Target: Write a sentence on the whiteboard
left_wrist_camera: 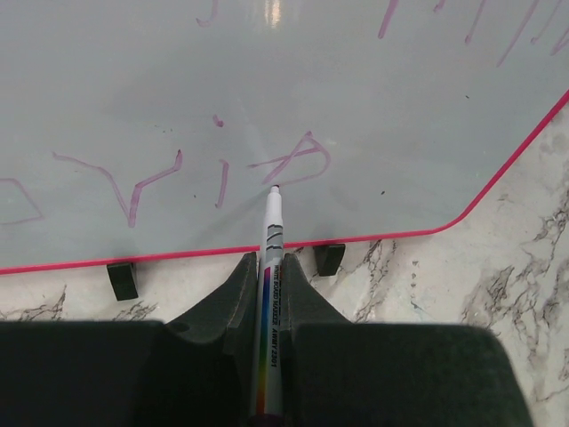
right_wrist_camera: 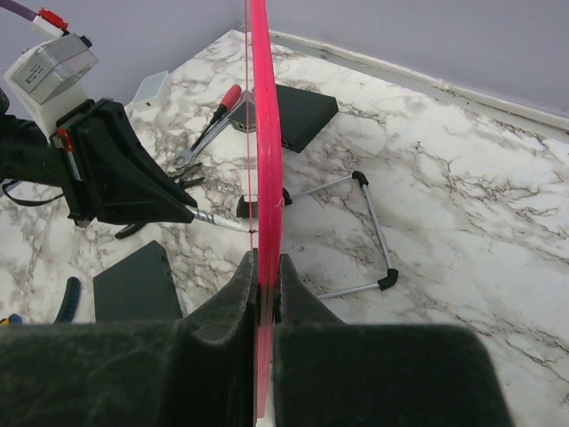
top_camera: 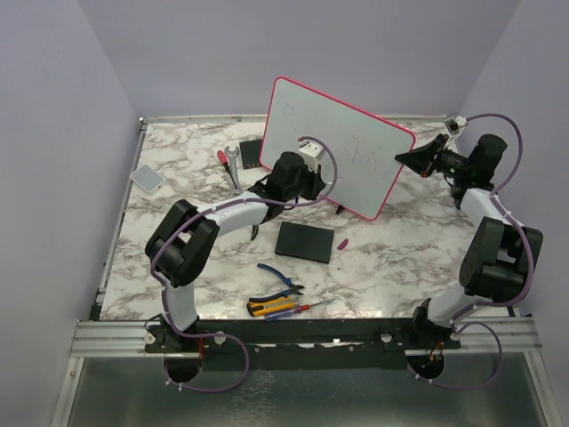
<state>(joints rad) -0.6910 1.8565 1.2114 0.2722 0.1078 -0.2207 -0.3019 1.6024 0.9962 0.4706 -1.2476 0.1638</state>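
Observation:
The whiteboard (top_camera: 373,165), pink-red framed, stands tilted at the back centre. Faint pinkish lettering of the sentence (left_wrist_camera: 151,178) crosses its surface. My left gripper (left_wrist_camera: 269,260) is shut on a white marker (left_wrist_camera: 269,294) with a rainbow stripe. The marker tip (left_wrist_camera: 275,189) touches the board beside the last letter, low on the board near its black feet. My right gripper (right_wrist_camera: 265,267) is shut on the board's right edge; the board shows edge-on (right_wrist_camera: 265,124) in the right wrist view. In the top view the right gripper (top_camera: 406,160) sits at the board's right rim.
A flat black slab (top_camera: 304,241) lies in front of the board, with a small pink cap (top_camera: 342,242) beside it. Blue pliers (top_camera: 280,277) and screwdrivers (top_camera: 280,308) lie near the front. A small clear plastic box is at the left. The wire stand (right_wrist_camera: 373,222) props the board from behind.

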